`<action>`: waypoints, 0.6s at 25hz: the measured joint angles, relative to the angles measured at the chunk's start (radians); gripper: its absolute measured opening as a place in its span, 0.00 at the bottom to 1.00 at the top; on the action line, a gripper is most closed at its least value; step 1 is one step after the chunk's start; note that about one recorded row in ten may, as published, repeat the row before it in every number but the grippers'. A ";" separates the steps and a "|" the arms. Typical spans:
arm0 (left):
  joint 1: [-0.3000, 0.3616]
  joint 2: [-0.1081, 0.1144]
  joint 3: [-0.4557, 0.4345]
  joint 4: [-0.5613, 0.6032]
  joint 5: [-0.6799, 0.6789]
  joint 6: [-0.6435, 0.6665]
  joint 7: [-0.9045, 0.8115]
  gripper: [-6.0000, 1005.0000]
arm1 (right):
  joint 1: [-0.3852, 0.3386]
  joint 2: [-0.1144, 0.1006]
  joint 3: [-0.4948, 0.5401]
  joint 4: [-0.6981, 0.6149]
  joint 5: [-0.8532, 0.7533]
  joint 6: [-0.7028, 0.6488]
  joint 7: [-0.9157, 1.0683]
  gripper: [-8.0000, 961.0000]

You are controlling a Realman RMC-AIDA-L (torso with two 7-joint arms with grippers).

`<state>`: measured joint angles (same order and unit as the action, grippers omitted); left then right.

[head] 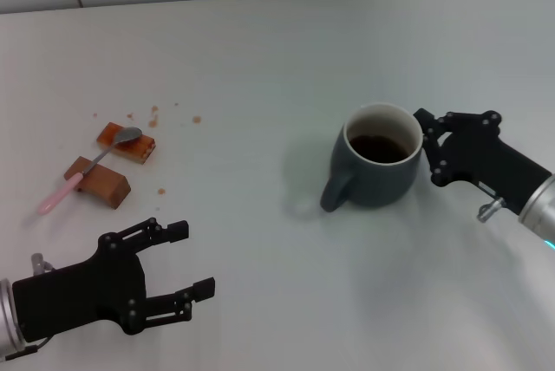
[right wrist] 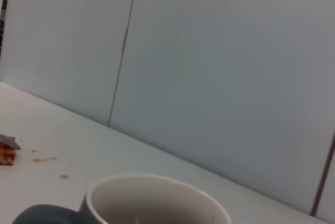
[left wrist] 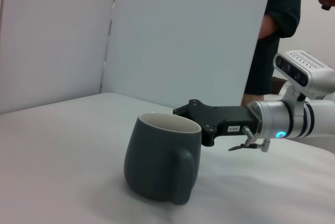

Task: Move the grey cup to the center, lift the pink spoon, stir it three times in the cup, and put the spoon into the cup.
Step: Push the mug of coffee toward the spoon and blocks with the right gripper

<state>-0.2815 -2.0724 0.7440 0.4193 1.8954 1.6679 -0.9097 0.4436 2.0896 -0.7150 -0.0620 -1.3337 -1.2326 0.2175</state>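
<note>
Head view, near to far: the left gripper (head: 178, 260) is seen at the lower left of the frame, fingers spread and empty. Above it, at left, the pink spoon (head: 85, 172) is propped across 2 brown blocks (head: 97, 180), its long axis running diagonally, bowl uppermost. The left arm is judged nearer to it. At right of centre, the grey cup (head: 375, 167) is touched at its rim by the right gripper (head: 427, 147); whether it is clamped cannot be told.
</note>
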 joint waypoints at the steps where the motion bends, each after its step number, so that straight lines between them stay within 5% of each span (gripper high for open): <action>1: -0.002 0.000 0.000 -0.001 0.000 -0.001 0.000 0.85 | 0.007 0.000 0.000 0.011 -0.001 0.005 -0.005 0.01; 15: -0.009 0.000 0.000 -0.002 0.001 -0.001 0.000 0.85 | 0.122 0.000 -0.001 0.134 -0.030 0.037 -0.018 0.01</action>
<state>-0.2901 -2.0724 0.7441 0.4172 1.8961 1.6671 -0.9101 0.5654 2.0899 -0.7163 0.0723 -1.3640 -1.1952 0.1996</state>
